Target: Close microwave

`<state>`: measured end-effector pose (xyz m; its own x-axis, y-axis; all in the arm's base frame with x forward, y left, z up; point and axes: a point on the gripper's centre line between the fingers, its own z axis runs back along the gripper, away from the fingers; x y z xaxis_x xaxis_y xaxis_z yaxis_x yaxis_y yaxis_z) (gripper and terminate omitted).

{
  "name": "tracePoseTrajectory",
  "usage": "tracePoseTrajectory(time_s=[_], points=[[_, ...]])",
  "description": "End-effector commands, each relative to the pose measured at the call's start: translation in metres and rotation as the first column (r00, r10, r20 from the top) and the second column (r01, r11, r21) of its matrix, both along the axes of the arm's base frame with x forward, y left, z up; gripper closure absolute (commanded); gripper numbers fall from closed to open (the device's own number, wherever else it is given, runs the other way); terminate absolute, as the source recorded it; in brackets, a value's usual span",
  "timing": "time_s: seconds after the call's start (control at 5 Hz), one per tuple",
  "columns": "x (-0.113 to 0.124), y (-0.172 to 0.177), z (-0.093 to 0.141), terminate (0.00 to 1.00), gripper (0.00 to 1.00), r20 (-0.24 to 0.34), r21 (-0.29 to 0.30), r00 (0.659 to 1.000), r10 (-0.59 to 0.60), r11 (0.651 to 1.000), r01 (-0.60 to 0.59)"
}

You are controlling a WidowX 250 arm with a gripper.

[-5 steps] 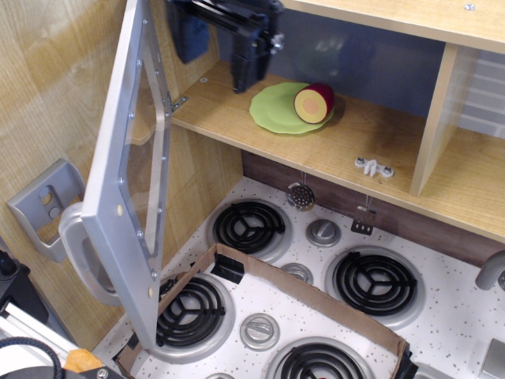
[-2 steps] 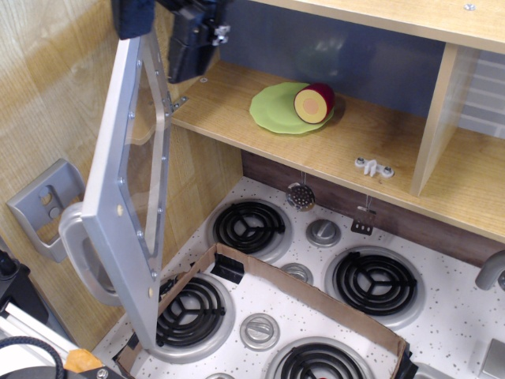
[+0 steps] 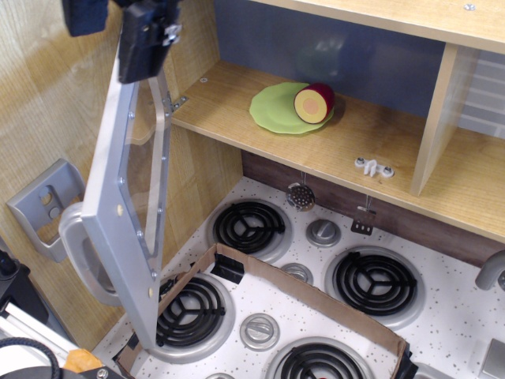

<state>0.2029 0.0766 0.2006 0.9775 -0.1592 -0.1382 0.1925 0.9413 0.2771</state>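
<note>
The microwave is a wooden compartment (image 3: 229, 110) with a blue back wall (image 3: 339, 55). Its grey door (image 3: 118, 213) with a clear window stands wide open, swung out to the left on its hinge, with the chunky handle (image 3: 75, 245) on its outer side. My black gripper (image 3: 140, 63) is at the top left. It hangs over the door's top edge, on or just past its outer face. I cannot tell if it touches the door, and its jaws are not distinguishable. The number buttons are hidden.
A green plate (image 3: 276, 109) with a cut purple food piece (image 3: 314, 103) lies inside the compartment. A white clip (image 3: 373, 166) lies on the shelf. A grey wall holder (image 3: 43, 201) is left of the door. Below are stove burners (image 3: 248, 225) and a cardboard strip (image 3: 308, 294).
My gripper has moved left, from inside the compartment near the plate to over the door's top edge. The door has not visibly moved.
</note>
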Motion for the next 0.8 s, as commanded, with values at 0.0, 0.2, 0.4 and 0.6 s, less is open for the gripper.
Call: tracePoseTrajectory(time_s=[0.0, 0.2, 0.4, 0.6], points=[[-0.025, 0.021, -0.006, 0.00, 0.00, -0.020, 0.023, 1.000, 0.023, 0.999, -0.022], [-0.037, 0.031, -0.020, 0.00, 0.00, -0.033, 0.052, 0.999, 0.042, 0.998, -0.040], [-0.043, 0.033, -0.031, 0.00, 0.00, -0.033, 0.034, 0.998, 0.060, 0.998, -0.058], [-0.037, 0.029, -0.040, 0.00, 0.00, 0.006, 0.002, 0.998, 0.067, 0.998, -0.067]])
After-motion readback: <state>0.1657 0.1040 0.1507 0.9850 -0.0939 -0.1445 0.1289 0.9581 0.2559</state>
